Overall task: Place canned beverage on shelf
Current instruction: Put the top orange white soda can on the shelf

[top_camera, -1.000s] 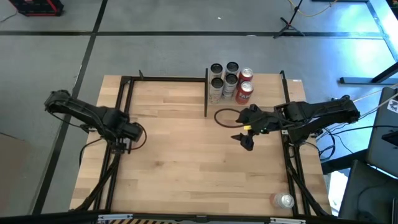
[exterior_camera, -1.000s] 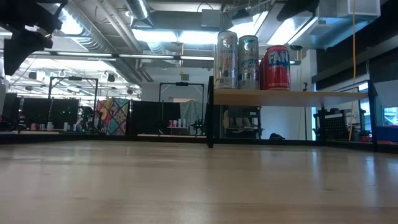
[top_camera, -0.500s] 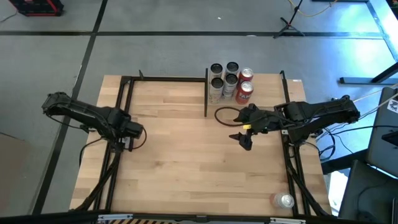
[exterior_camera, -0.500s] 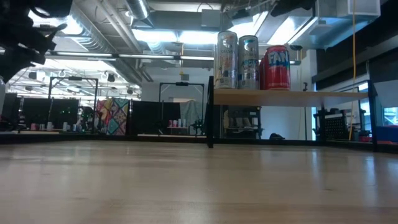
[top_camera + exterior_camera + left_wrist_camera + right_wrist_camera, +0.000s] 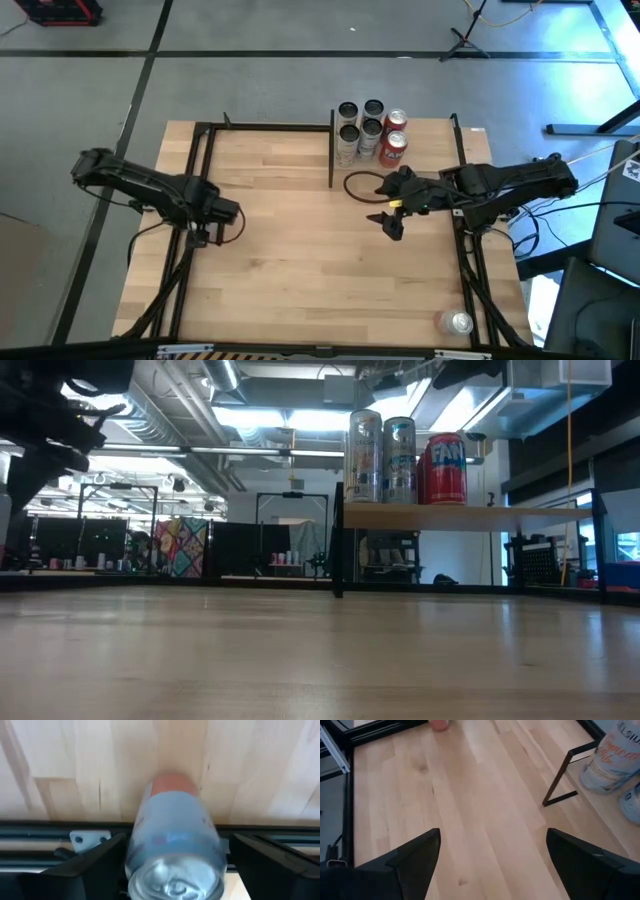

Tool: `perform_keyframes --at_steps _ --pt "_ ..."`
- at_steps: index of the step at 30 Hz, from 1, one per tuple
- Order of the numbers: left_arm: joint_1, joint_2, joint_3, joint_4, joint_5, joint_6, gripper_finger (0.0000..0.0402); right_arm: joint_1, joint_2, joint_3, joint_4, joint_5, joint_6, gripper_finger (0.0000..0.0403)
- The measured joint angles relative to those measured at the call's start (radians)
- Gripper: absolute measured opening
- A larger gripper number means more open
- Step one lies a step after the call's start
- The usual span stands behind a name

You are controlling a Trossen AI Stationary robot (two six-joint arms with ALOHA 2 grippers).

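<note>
The left gripper [image 5: 228, 212] is seen at the left side of the surface [image 5: 300, 250], over the black frame rail. It is now a little farther in toward the middle than it was a second ago. In the left wrist view a can [image 5: 172, 845] lies between the two dark fingers [image 5: 95, 867], with its shiny top toward the camera and its reddish end far away. The fingers are spread wide on each side of the can. It cannot be told if they press on it. In the low view the left arm [image 5: 50, 420] is seen high at the top corner, and its shape is a bit changed from the earlier picture.

The right gripper [image 5: 390, 226] is held over the surface, just in front of the shelf [image 5: 420, 160]. It is a tiny bit nearer the shelf side than before. Its fingers [image 5: 410, 857] are spread apart and nothing is seen between them, only bare wood.

The shelf stands at the far right part of the surface, on thin black posts. Six cans [image 5: 370, 130] are stood upright on it, close together: four silver ones and two red ones. They are in the same spots as before. In the low view three of them are seen in a row on the shelf top [image 5: 450, 515].

One more silver can [image 5: 456, 322] is seen at the near right corner of the surface, well apart from the others. It is not moved.
</note>
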Motion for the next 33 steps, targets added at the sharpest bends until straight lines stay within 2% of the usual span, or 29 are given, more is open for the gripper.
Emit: perform_keyframes --at_steps 7,11,18,25,33 --pt "-0.002 0.065 -0.001 -0.001 0.024 0.046 0.0289 0.000 0.015 0.000 0.004 -0.033 0.000 0.0351" --pt "-0.002 0.074 0.000 -0.003 0.030 0.059 0.0276 0.000 0.015 0.000 0.004 -0.062 -0.001 0.0351" --pt "-0.004 0.074 0.000 -0.013 0.031 0.035 0.0300 0.000 0.015 0.000 -0.017 -0.062 -0.001 0.0351" --pt "-0.051 0.075 -0.003 -0.039 0.005 0.046 0.0329 0.000 0.015 0.000 -0.016 -0.095 -0.002 0.0351" --pt "-0.099 0.075 -0.025 -0.039 -0.001 0.093 0.0329 0.000 0.015 0.000 -0.012 -0.097 -0.002 0.0351"
